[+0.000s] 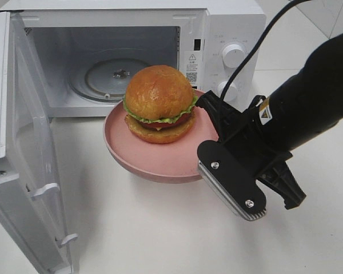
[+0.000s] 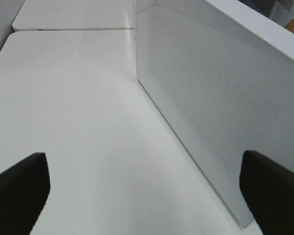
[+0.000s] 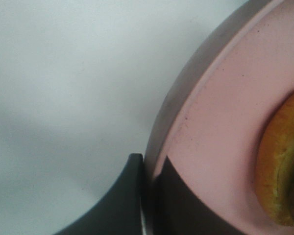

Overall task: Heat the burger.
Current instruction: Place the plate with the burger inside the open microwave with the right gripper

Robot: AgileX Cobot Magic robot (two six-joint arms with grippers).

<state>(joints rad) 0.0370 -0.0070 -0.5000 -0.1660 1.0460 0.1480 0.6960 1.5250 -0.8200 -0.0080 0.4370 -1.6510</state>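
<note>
Edges: I've got the pink plate [image 1: 137,154] right in front of the microwave [image 1: 228,23] mouth. Its far rim is near the cavity sill, and the door [image 1: 28,160] is swung fully open on the left.
Open room: the cavity holds only the glass turntable [image 1: 103,77]. There's bare table [image 1: 160,228] in front and to the left of the plate.
Burger: the burger [image 1: 160,103] sits a bit behind the middle of the plate, upright.
Right gripper: the right gripper [image 1: 208,134] is clamped on the plate's right rim. My wrist cam shows one finger on top and one under the edge.
Left gripper: the left gripper [image 2: 147,196] has its jaws spread wide with nothing between them. It's over the table, just beside the door's outer face.
Surface: smooth white tabletop with a soft shadow under the plate.
Materials: the bun is glossy with a frilly green lettuce edge, and the plate is matte pink. The door has a dotted mesh panel, and there are two round white knobs [image 1: 233,55].
</note>
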